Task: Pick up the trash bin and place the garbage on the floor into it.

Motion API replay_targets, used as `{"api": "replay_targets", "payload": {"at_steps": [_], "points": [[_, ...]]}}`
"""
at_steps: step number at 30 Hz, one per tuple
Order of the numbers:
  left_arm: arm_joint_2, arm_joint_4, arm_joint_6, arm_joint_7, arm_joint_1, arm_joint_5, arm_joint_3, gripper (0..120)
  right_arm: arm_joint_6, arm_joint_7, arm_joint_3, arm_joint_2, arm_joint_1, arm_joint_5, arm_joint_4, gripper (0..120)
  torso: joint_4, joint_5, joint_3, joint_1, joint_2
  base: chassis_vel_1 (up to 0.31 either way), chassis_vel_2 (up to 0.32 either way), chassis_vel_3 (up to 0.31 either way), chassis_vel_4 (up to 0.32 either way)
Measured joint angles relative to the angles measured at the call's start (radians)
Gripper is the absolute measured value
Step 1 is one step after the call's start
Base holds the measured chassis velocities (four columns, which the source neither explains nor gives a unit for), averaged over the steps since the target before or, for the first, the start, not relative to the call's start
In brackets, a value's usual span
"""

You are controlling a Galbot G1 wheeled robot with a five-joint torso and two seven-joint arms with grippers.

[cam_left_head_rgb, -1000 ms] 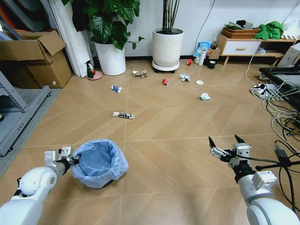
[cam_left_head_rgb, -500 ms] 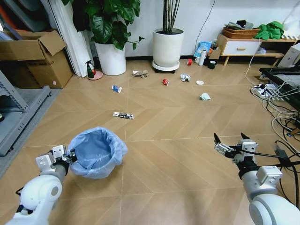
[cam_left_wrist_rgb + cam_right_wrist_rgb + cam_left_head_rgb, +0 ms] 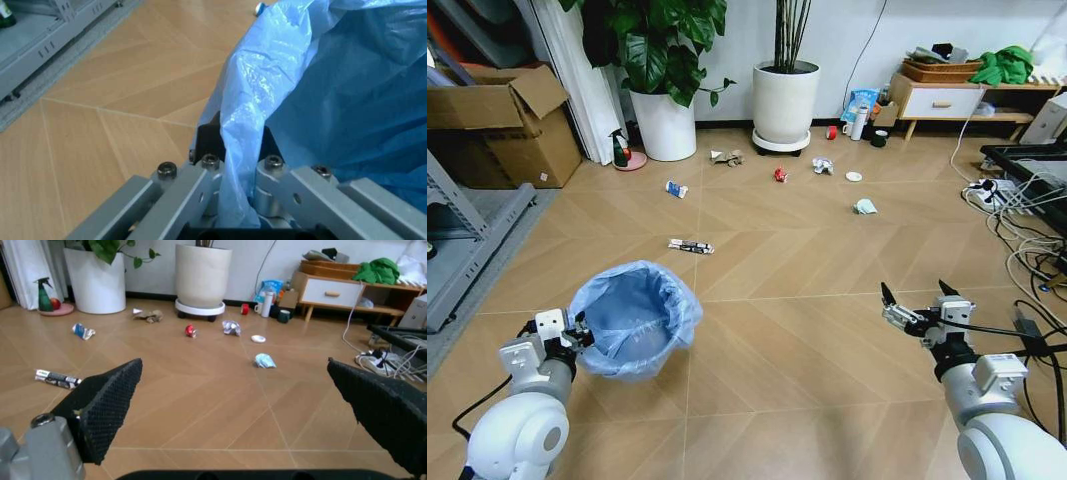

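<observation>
The trash bin (image 3: 634,318), lined with a crinkled light-blue bag, hangs tilted at lower left of the head view. My left gripper (image 3: 575,334) is shut on its rim; the left wrist view shows the fingers (image 3: 200,187) pinching the bag (image 3: 313,100) and dark rim. My right gripper (image 3: 915,300) hovers open at lower right with nothing in it. Garbage lies across the far floor: a dark flat wrapper (image 3: 690,246), a blue-white wrapper (image 3: 675,189), brown crumpled paper (image 3: 726,157), a red can (image 3: 779,174), white crumpled paper (image 3: 823,165) and a pale tissue (image 3: 864,206).
Two white plant pots (image 3: 784,102) stand by the back wall, a cardboard box (image 3: 502,125) and grey shelving (image 3: 457,240) at left. A low cabinet (image 3: 937,98) with bottles and a mug is at back right. Cables and a power strip (image 3: 1017,215) crowd the right side.
The left gripper has raised the trash bin off the floor and drawn it slightly left and toward me, tilting it. The right gripper has shifted a little to the right.
</observation>
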Motion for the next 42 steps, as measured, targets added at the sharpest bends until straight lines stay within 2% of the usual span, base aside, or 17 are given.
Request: {"api": "replay_targets", "payload": {"at_steps": [11,42], "points": [[0.007,-0.003,-0.005,0.003,-0.003,-0.004,0.001,0,0.004,-0.011,-0.001,0.005,0.000,-0.011,-0.003,100,0.0000,0.0000,0.000,0.000,0.000,-0.117,0.118,0.124,-0.122],[0.011,0.003,-0.013,0.005,-0.013,-0.013,0.001,0,0.015,-0.029,-0.008,0.011,-0.010,-0.045,-0.009,100,0.0000,-0.0003,0.000,0.000,0.000,-0.073,0.228,0.076,-0.229]]}}
